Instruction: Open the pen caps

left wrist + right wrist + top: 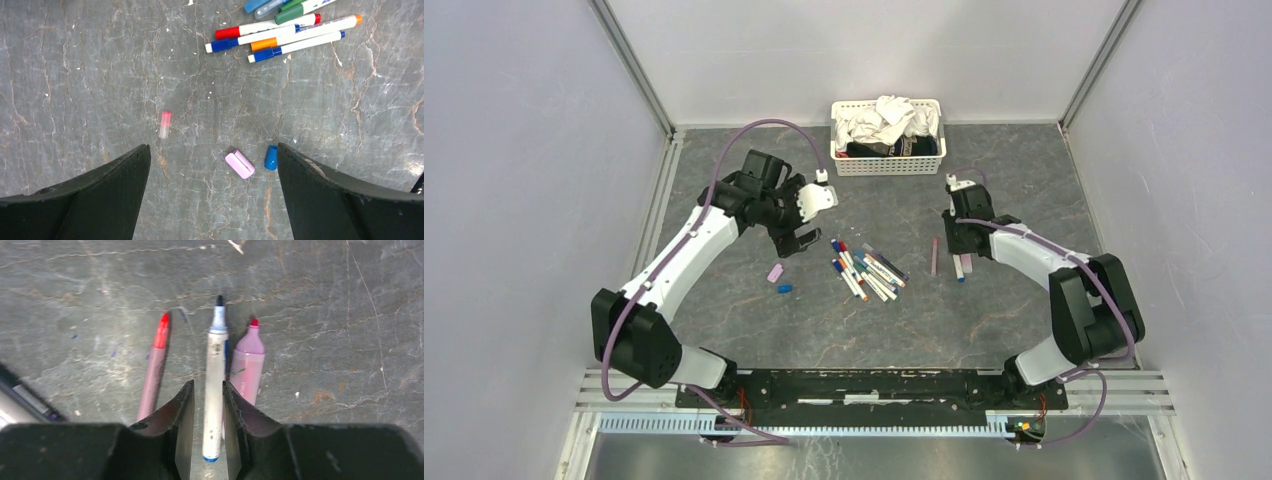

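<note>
My left gripper (796, 243) (214, 150) is wide open and empty above the table. Below it lie a pink cap (240, 164), a blue cap (270, 157) and a small clear pink cap (164, 124); the pink cap (775, 272) and blue cap (784, 288) also show from above. A pile of capped pens (869, 270) (285, 32) lies mid-table. My right gripper (957, 243) (208, 385) straddles an uncapped white pen (216, 360) with a dark tip. Its jaws stand narrowly apart, with a thin gap on the left side.
An uncapped thick pink marker (247, 365) lies just right of the white pen, and a slim pink pen (154, 375) (935, 255) lies to its left. A white basket (936, 160) of cloths stands at the back. Grey walls close in both sides.
</note>
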Controlling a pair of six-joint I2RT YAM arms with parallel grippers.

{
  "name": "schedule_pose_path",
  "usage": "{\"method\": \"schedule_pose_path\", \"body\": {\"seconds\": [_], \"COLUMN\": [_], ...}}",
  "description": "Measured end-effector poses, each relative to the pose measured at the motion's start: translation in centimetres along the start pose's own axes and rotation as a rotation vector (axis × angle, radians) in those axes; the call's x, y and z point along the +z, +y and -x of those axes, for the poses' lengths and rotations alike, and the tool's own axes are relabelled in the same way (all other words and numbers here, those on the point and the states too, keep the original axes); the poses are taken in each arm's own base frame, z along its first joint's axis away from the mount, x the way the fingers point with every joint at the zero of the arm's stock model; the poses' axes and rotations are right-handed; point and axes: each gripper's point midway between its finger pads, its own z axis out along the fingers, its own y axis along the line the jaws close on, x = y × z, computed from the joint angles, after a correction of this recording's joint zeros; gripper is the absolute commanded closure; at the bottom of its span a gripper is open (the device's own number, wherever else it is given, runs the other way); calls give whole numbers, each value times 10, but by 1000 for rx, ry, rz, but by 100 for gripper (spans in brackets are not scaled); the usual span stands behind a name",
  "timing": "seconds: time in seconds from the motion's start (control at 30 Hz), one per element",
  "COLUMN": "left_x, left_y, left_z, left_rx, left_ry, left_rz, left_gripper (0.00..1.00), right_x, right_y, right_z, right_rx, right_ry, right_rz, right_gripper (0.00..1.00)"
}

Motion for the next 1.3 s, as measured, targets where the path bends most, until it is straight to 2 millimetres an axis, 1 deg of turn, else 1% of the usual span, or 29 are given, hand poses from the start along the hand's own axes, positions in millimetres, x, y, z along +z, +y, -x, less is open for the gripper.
{"method": "schedule_pose_path", "body": {"seconds": [0.07, 0.17, 0.2, 0.27, 0.33, 0.4, 0.43, 0.47, 0.53, 0.63, 0.7, 0.9, 1.03, 1.17, 1.23, 1.3], "left_x": [-4, -12, -17, -27, -38, -46, -49, -51, -52, -52, -52, -52, -52, -52, -52, -51], "left_y": [2, 11, 16, 23, 29, 32, 32, 33, 33, 31, 32, 28, 26, 23, 22, 21], "left_z": [3, 8, 10, 11, 11, 11, 11, 12, 12, 11, 10, 6, 5, 3, 3, 4], "left_rx": [-24, -46, -54, -64, -68, -72, -73, -74, -80, -93, -97, -105, -108, -113, -114, -114], "left_ry": [-4, -18, -24, -36, -44, -50, -53, -55, -56, -51, -46, -34, -27, -21, -20, -25], "left_rz": [9, 43, 60, 96, 136, 162, 170, 176, 177, 174, 176, 164, 156, 146, 140, 134], "left_gripper": [0, 0, 0, 0, 0, 0, 0, 0, 0, 0, 0, 0, 0, 0, 0, 0], "right_x": [-6, -15, -20, -29, -34, -34, -31, -28, -19, -7, -2, 0, 1, 8, 11, 13], "right_y": [6, 31, 43, 72, 101, 132, 142, 152, 165, 171, 171, 171, 170, 167, 164, 163], "right_z": [6, 20, 27, 41, 51, 53, 50, 45, 31, 10, 3, 1, 0, -7, -12, -13], "right_rx": [-17, -71, -91, -144, -195, -257, -281, -309, -352, -389, -399, -410, -414, -424, -427, -431], "right_ry": [-16, -53, -73, -113, -138, -137, -128, -111, -68, -1, 25, 30, 33, 49, 63, 60], "right_rz": [2, 35, 56, 120, 194, 278, 307, 335, 373, 394, 397, 397, 393, 381, 372, 367], "right_gripper": [61, 57, 57, 57, 58, 59, 60, 61, 64, 67, 69, 72, 73, 73, 71, 68]}}
